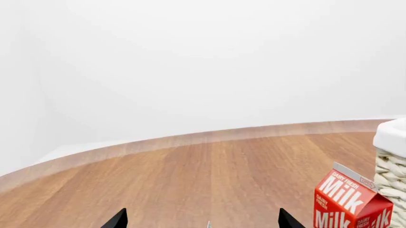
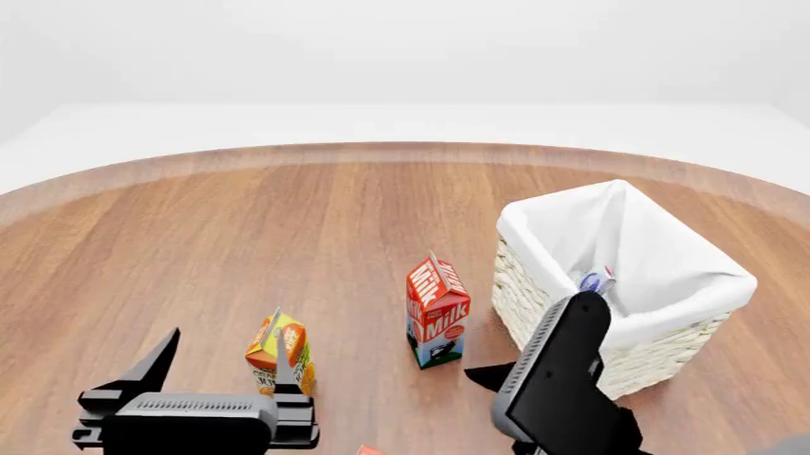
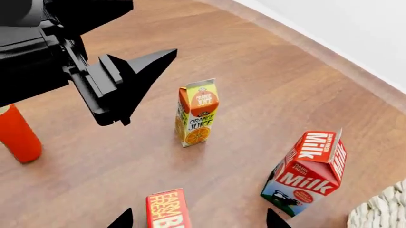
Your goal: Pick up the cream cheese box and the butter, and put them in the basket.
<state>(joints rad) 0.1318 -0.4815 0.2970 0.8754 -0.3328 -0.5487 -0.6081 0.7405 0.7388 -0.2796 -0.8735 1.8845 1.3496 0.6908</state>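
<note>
The basket (image 2: 690, 284), whitish wicker with a white liner, stands at the right of the wooden table. The cream cheese box (image 2: 595, 280), small and white with blue and red, lies inside it against the liner. The butter (image 3: 168, 210), a red carton with yellow lettering, lies flat on the table. My right gripper (image 3: 199, 221) hangs open over it, one fingertip on each side, not touching. In the head view only a red corner of the butter (image 2: 367, 450) shows at the bottom edge. My left gripper (image 1: 203, 221) is open and empty, low at the front left near the orange juice carton.
A red milk carton (image 2: 437, 313) stands upright just left of the basket. An orange juice carton (image 2: 281, 353) stands beside the left gripper's fingers (image 2: 286, 355). A red-orange bottle (image 3: 18, 135) stands beyond the left arm. The table's curved edge (image 2: 379, 150) runs along the back.
</note>
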